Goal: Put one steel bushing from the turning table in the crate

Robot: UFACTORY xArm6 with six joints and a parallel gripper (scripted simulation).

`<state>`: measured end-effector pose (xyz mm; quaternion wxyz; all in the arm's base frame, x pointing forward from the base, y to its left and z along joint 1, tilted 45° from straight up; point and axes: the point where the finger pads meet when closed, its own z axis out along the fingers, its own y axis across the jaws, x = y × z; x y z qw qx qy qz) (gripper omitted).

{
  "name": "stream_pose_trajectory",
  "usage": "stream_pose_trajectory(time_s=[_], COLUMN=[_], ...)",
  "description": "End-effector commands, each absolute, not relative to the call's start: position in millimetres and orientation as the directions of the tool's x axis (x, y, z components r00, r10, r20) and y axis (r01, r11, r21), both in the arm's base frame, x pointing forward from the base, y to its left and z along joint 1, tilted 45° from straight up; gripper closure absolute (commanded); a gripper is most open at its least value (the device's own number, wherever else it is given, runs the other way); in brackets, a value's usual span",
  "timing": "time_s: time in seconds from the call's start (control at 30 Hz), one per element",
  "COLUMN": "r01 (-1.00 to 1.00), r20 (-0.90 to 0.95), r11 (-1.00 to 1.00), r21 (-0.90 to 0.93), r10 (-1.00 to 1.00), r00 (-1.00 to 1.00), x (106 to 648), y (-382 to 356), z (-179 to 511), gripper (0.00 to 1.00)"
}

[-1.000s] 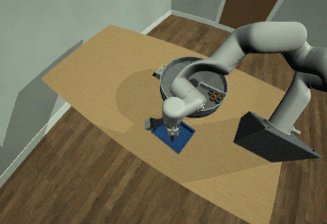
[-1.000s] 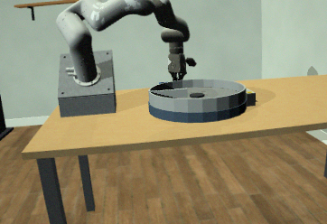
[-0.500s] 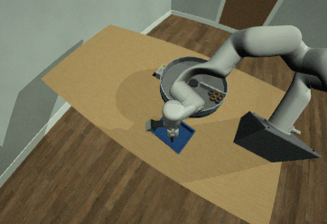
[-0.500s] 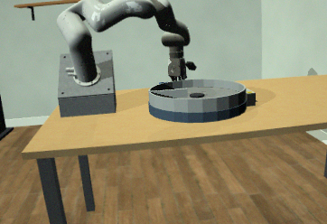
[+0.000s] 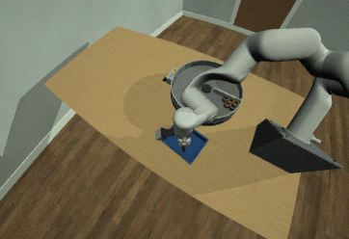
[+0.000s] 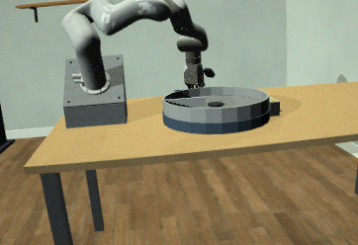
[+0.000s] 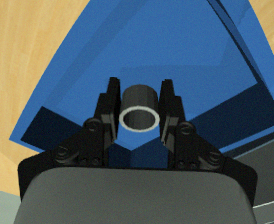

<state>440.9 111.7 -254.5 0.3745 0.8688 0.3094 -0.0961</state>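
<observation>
My gripper (image 5: 183, 148) (image 6: 195, 86) (image 7: 140, 92) is shut on a steel bushing (image 7: 140, 94), a grey hollow cylinder whose bright ring end faces the wrist camera. It holds the bushing above the blue crate (image 5: 199, 146) (image 7: 138, 30); the height over the crate floor is hard to tell. The round grey turning table (image 5: 193, 75) (image 6: 218, 115) stands behind the crate in the top view. Several other bushings, brown and dark grey, lie together on it at its right side. In the exterior view the table's wall hides them and most of the crate.
The turning table has a raised wall, a light bar (image 5: 227, 93) across part of its top and a dark round hub (image 5: 206, 89) (image 6: 215, 104). A small box with a yellow mark (image 5: 171, 75) (image 6: 275, 107) stands against its outside. The arm's grey base block (image 6: 95, 114) stands on the tabletop.
</observation>
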Motion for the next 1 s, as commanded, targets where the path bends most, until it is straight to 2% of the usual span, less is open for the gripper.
stream_pose_trajectory(time_s=[0.0, 0.97], r01=[0.609, 0.609], r20=[-0.395, -0.395], r11=[-0.528, -0.528], r21=[0.592, 0.592], r10=[0.468, 0.468], r00=[0.791, 0.791], x=[442.3, 442.9], y=[113.5, 109.6], z=[-253.5, -257.5], gripper=[1.00, 1.00])
